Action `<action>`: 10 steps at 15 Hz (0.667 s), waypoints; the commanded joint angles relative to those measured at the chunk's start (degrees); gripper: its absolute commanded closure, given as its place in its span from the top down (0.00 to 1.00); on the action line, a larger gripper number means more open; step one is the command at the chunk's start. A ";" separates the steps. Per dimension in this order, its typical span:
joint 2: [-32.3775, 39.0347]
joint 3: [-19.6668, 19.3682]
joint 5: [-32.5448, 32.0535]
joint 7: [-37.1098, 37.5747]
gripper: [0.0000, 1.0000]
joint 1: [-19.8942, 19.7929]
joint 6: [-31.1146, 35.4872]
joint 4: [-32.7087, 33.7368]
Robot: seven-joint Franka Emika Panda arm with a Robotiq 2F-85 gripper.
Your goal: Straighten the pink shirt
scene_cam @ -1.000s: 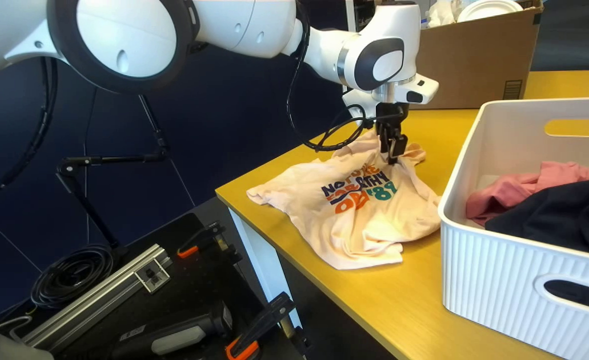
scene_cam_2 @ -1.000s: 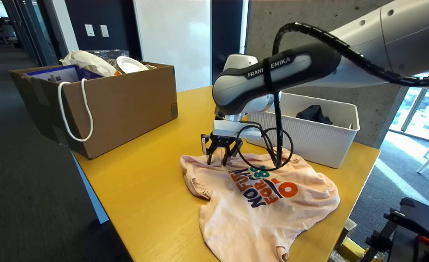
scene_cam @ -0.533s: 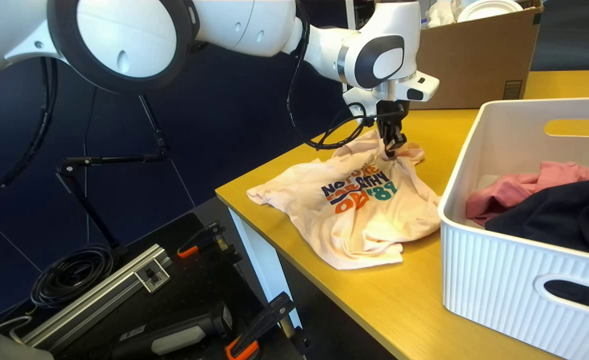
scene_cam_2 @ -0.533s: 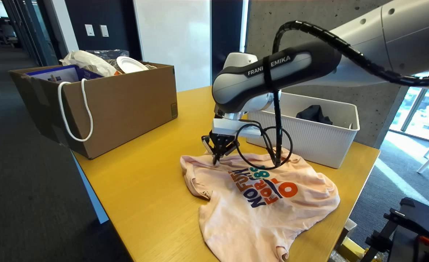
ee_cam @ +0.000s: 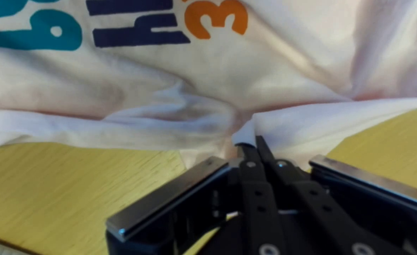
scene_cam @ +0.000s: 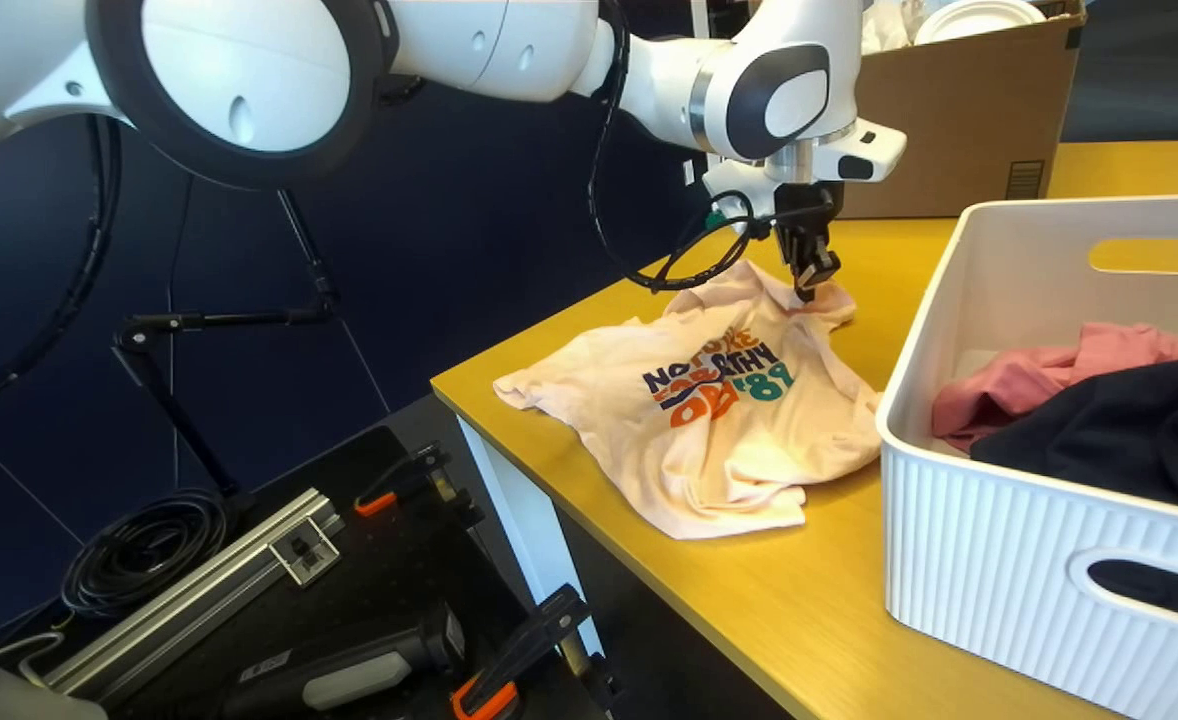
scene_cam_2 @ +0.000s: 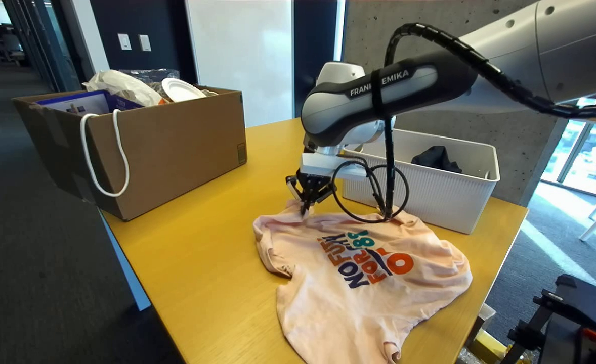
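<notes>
The pink shirt (scene_cam: 609, 380) is spread face up on the yellow table, wrinkled, its orange, teal and navy print showing in both exterior views. Folds bunch at the hem nearest the table's front edge. My gripper (ee_cam: 255, 141) is closed on a small pinch of the shirt's (ee_cam: 215, 78) edge, and creases run out from that point in the wrist view. A flap of cloth covers one fingertip. In an exterior view the gripper (scene_cam_2: 305, 208) sits at the shirt's (scene_cam_2: 328, 313) far edge, with the cloth slightly raised there.
A white basket (scene_cam: 959, 530) holding a deeper pink cloth (scene_cam: 1059, 370) and a dark garment (scene_cam: 1129, 430) stands close beside the shirt. Farther back is a cardboard box (scene_cam_2: 186, 146). Looped cables (scene_cam_2: 369, 217) hang from the wrist over the shirt.
The gripper's fingers have come together on the shirt's edge. Since then the arm has risen a little and shifted away from the print, drawing that edge along; the rest of the shirt lies unchanged.
</notes>
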 commanded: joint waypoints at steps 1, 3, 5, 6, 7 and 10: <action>3.12 -0.79 -1.55 0.11 0.00 -0.38 -1.04 5.96; 4.26 -0.42 -2.00 -0.87 0.00 -0.67 -1.12 7.46; 5.26 0.42 -1.74 -1.64 0.00 -0.77 -0.82 9.05; 5.52 0.45 -1.76 -1.58 0.00 -0.67 -0.99 9.83; 5.63 0.61 -1.75 -1.76 0.00 -0.61 -1.20 10.71; 4.47 0.14 -1.60 -1.69 0.00 0.01 -0.85 11.55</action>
